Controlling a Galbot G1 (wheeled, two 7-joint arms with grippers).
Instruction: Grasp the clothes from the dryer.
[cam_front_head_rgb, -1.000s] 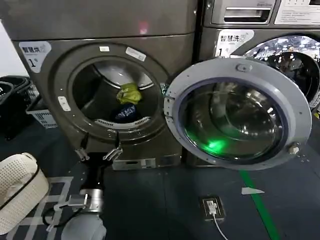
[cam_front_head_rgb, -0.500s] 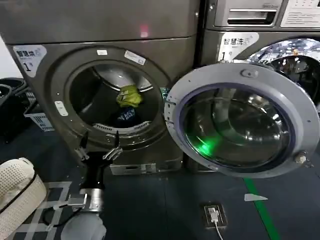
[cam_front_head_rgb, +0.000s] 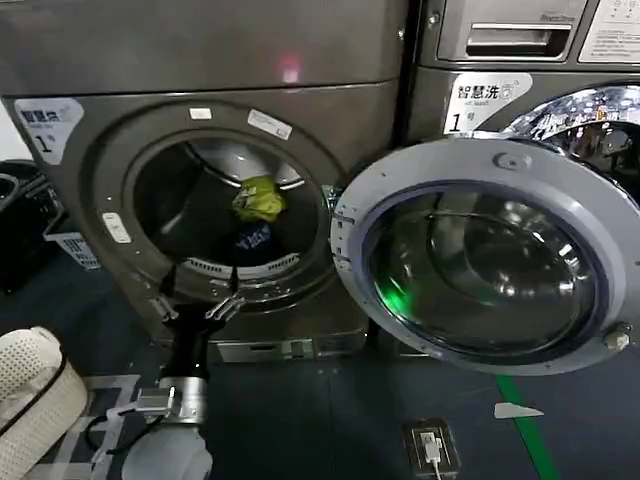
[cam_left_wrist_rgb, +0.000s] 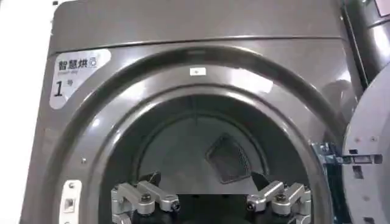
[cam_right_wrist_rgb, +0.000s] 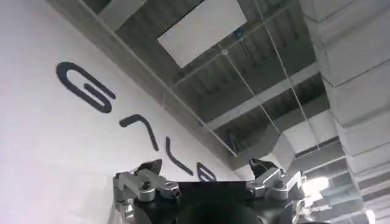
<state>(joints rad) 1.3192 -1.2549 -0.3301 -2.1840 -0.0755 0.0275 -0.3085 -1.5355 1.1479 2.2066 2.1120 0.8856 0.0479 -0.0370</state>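
We note the dryer (cam_front_head_rgb: 210, 200) standing with its round porthole uncovered and its grey-rimmed glass door (cam_front_head_rgb: 485, 255) swung wide to the right, a green glint showing in the glass. A white "1" sticker (cam_front_head_rgb: 45, 122) sits at its upper left corner and a small red light (cam_front_head_rgb: 290, 70) glows on the panel above the opening.

Inside the drum we see the clothes: a yellow-green garment (cam_front_head_rgb: 258, 199) bunched toward the back, and a dark navy garment (cam_front_head_rgb: 252, 240) with white print just beneath it, the two touching. Both lie apart from any gripper.

The left gripper (cam_front_head_rgb: 197, 297) is held just in front of the lower rim of the porthole, fingers spread apart and holding nothing (its tips reach about level with the door seal). From the left wrist camera the same left gripper (cam_left_wrist_rgb: 210, 201) shows its two finger linkages well apart, with the dark drum and a mesh vent (cam_left_wrist_rgb: 230, 157) beyond.

The right gripper (cam_right_wrist_rgb: 207, 182) points up toward a ceiling and a white wall with dark lettering; its fingers are spread too, empty.

A white perforated basket (cam_front_head_rgb: 30, 395) sits on the floor at the robot's left. A lighter silver machine (cam_front_head_rgb: 530, 60) stands to the right of the dryer.
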